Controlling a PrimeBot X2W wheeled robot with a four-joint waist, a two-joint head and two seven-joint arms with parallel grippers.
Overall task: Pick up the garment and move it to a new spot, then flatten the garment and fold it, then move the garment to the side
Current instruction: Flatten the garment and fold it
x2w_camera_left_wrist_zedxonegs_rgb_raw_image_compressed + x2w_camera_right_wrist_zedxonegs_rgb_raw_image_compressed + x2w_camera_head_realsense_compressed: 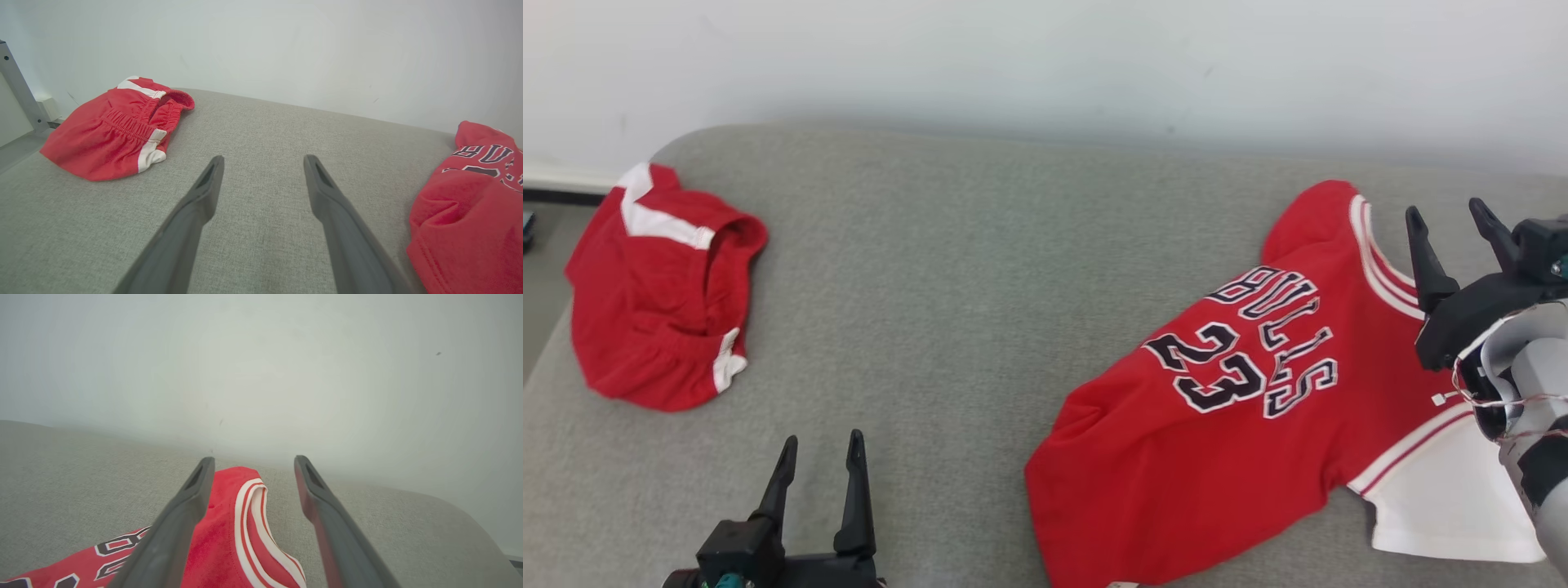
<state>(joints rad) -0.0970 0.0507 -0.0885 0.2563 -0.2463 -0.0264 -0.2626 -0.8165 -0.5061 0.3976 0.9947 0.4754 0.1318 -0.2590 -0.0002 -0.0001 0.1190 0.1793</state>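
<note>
Red jersey [1241, 425] lying on grey cushion [947, 286], right gripper [1445, 209] by its collar, spread wide, holding nothing, left gripper [822, 438] likewise spread and empty

Grey fabric cushion [980, 269] carries red Bulls jersey [1241, 457] lying at right and crumpled red shorts [654, 310] well apart at left.

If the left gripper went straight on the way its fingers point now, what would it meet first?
Probably the bare grey cushion: the open left gripper points between the red shorts and the red jersey, at neither. If it clears the cushion, the white wall comes next; depth is unclear.
</note>
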